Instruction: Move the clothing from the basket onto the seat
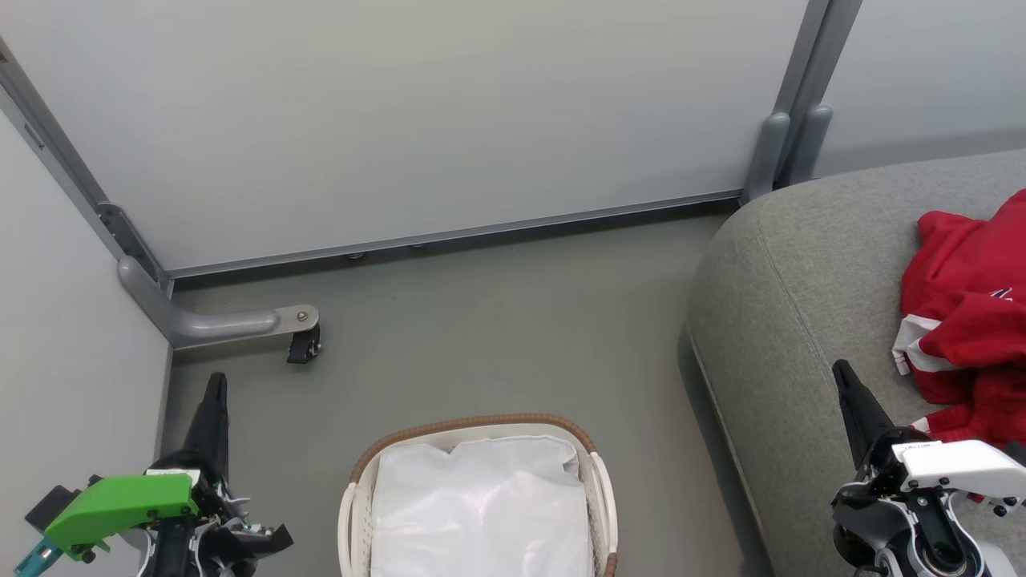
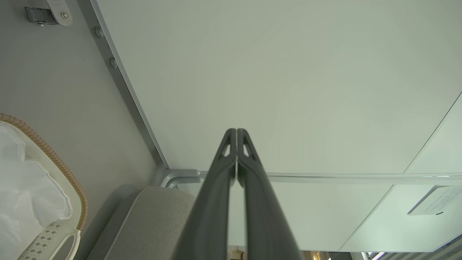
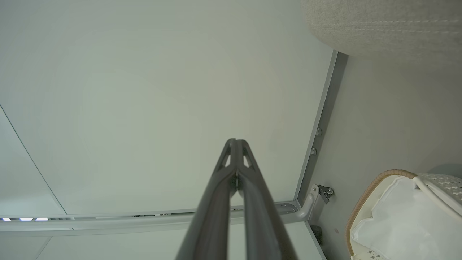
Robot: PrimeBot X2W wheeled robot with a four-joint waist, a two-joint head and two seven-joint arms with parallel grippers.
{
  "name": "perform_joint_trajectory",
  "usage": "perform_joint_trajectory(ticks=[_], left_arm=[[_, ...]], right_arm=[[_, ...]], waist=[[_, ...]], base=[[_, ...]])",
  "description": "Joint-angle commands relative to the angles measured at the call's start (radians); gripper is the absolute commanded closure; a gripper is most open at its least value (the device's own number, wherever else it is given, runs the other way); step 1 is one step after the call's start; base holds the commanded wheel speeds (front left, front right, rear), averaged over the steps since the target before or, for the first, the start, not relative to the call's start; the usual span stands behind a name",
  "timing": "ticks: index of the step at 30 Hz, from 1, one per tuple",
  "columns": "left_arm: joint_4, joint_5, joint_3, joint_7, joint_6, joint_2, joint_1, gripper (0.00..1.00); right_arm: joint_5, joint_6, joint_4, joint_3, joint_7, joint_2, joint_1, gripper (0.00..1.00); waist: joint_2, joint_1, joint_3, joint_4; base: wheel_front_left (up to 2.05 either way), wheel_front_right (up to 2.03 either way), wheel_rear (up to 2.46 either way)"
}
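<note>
At the far left, the left gripper (image 1: pixel 215 389) hangs over the grey floor (image 1: pixel 481 320). Its two dark fingers are pressed together on nothing, and the left wrist view shows the tips meeting. To its right stands the laundry basket (image 1: pixel 481 421), with the white liner bag (image 1: pixel 481 513) crumpled across its inside; what the bag may cover cannot be told. Further right is the grey sofa (image 1: pixel 785 304), with the right gripper (image 1: pixel 843 377) above its front part, fingers likewise closed and empty. The red clothing (image 1: pixel 974 296) lies heaped on the sofa cushion at the far right, just beside that gripper, so the move looks largely done. The fabric looks light, limp and unbreakable, and likely to drape and trail. A pinch on a raised fold or the white-trimmed hem should hold it, whereas the bag looks slippery and easily snagged.
</note>
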Motion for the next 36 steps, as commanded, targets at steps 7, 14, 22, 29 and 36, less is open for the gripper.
perform_joint_trajectory(ticks=[7, 14, 22, 29, 36], left_arm=[[-0.002, -0.003, 0.002, 0.004, -0.006, 0.007, -0.009, 1.00], [-0.002, -0.003, 0.002, 0.004, -0.006, 0.007, -0.009, 1.00], [-0.002, -0.003, 0.002, 0.004, -0.006, 0.007, -0.009, 1.00], [-0.002, -0.003, 0.002, 0.004, -0.006, 0.007, -0.009, 1.00], [-0.002, -0.003, 0.002, 0.004, -0.006, 0.007, -0.009, 1.00]], right_arm=[[0.004, 0.000, -0.003, -0.002, 0.002, -0.006, -0.008, 1.00], [0.004, 0.000, -0.003, -0.002, 0.002, -0.006, -0.008, 1.00], [0.004, 0.000, -0.003, -0.002, 0.002, -0.006, -0.008, 1.00], [0.004, 0.000, -0.003, -0.002, 0.002, -0.006, -0.008, 1.00], [0.004, 0.000, -0.003, -0.002, 0.002, -0.006, -0.008, 1.00]], waist=[[0.0000, 0.0000, 0.000, 0.000], [0.0000, 0.0000, 0.000, 0.000], [0.0000, 0.0000, 0.000, 0.000], [0.0000, 0.0000, 0.000, 0.000], [0.0000, 0.0000, 0.000, 0.000]], base=[[0.00, 0.00, 0.00], [0.00, 0.00, 0.00], [0.00, 0.00, 0.00], [0.00, 0.00, 0.00], [0.00, 0.00, 0.00]])
